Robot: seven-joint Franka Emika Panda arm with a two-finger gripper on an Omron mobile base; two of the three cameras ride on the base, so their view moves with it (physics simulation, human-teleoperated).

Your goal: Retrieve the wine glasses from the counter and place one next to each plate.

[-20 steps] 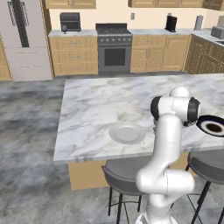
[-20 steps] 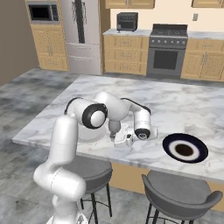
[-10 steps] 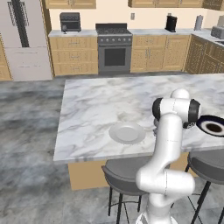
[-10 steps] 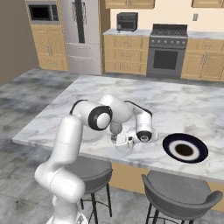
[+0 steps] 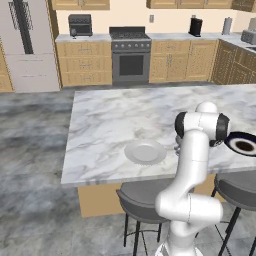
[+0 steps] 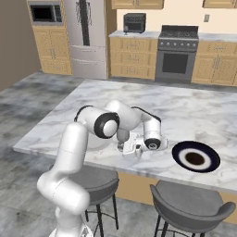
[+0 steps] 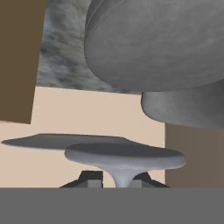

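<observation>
The arm reaches low over the near edge of the marble island (image 6: 194, 109), with its gripper (image 6: 124, 149) down beside the white plate (image 5: 145, 151), at about 3 o'clock of it in the left base view. In the right base view the gripper sits between that plate, mostly hidden behind the arm, and the dark plate (image 6: 196, 157), which lies at 3 o'clock of the hand and well apart from it.

In the hand view a grey wine glass (image 7: 124, 157) fills the lower middle: its round foot spreads wide and its stem runs down between the two dark fingertips (image 7: 91, 178). The fingertips stand close on either side of the stem, but I cannot tell whether they press on it or have just come off it.

Two grey stools (image 6: 187, 206) stand under the island edge at 6 o'clock of the plates. A stove (image 5: 130, 59) sits in the far wall of wooden cabinets at 12 o'clock.
</observation>
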